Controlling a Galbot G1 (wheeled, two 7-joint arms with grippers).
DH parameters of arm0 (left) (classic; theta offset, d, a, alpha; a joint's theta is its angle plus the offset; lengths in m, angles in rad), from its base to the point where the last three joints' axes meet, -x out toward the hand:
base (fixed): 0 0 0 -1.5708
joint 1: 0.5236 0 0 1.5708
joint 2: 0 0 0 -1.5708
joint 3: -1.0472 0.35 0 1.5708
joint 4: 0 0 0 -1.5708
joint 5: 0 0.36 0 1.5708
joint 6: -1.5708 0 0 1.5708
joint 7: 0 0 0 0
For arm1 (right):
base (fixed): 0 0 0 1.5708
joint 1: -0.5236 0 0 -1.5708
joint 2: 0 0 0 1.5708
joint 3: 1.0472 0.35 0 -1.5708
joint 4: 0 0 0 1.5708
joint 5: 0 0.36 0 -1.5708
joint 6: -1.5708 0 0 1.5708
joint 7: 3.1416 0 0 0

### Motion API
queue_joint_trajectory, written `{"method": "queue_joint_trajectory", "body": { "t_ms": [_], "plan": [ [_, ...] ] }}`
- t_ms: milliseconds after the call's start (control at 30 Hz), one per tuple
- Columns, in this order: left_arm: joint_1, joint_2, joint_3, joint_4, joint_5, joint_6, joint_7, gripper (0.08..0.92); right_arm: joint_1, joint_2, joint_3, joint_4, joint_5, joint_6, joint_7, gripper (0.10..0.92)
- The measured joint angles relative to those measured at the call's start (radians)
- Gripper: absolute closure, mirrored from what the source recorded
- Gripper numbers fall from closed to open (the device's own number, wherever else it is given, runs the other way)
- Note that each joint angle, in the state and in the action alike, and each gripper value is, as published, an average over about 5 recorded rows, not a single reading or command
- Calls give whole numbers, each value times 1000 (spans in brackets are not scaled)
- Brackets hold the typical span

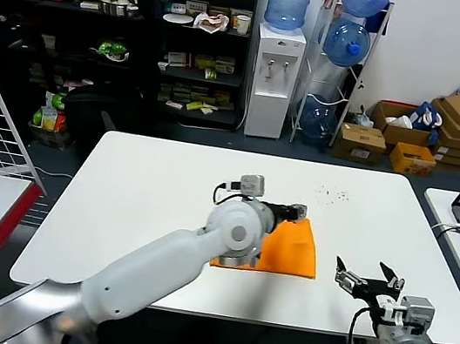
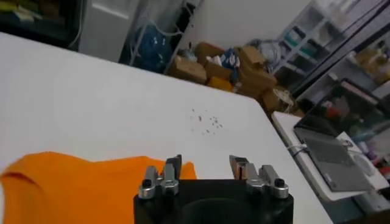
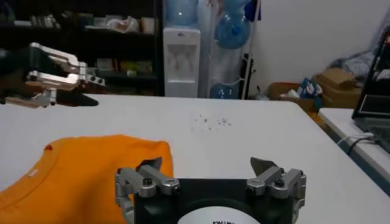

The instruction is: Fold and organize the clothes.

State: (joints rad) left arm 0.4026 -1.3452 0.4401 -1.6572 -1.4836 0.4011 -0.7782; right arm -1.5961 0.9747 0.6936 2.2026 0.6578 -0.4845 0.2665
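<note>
Right gripper (image 1: pixel 367 281) at near right edge of bench (image 1: pixel 145 202), jaws spread wide, holding nothing. Left gripper (image 2: pixel 205 165) farther in, over bench middle, jaws parted, nothing between them, just above orange T-shirt (image 1: pixel 291 253). T-shirt lies folded near bench middle, toward near edge. Small dark specks (image 1: pixel 332 194) beyond, toward far edge.

arms (image 1: pixel 152 269): smooth white-grey shells | tool (image 2: pixel 204 165): black body, silver screwed knuckles (dark tips) | black cables
</note>
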Motion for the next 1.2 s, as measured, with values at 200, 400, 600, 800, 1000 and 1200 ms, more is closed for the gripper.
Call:
{"method": "queue_joint_trajectory", "body": {
  "t_ms": [200,400,600,800,1000,1200],
  "plan": [
    [228,184,-173,-146,264,-105,224,247,-72,7,52,-3,-39,134,-83,104],
    [586,278,-464,-273,562,-259,478,100,-142,47,70,-22,-96,284,-168,104],
    [921,243,-734,-377,817,-407,673,79,-211,115,69,-32,-181,427,-228,104],
    [1198,157,-888,-456,1003,-533,786,79,-279,196,55,-20,-281,536,-262,104],
    [1414,87,-975,-499,1098,-630,839,79,-355,268,45,-15,-363,618,-279,104],
    [1526,27,-1018,-523,1159,-683,870,79,-402,335,45,-17,-413,670,-301,104]
  ]
}}
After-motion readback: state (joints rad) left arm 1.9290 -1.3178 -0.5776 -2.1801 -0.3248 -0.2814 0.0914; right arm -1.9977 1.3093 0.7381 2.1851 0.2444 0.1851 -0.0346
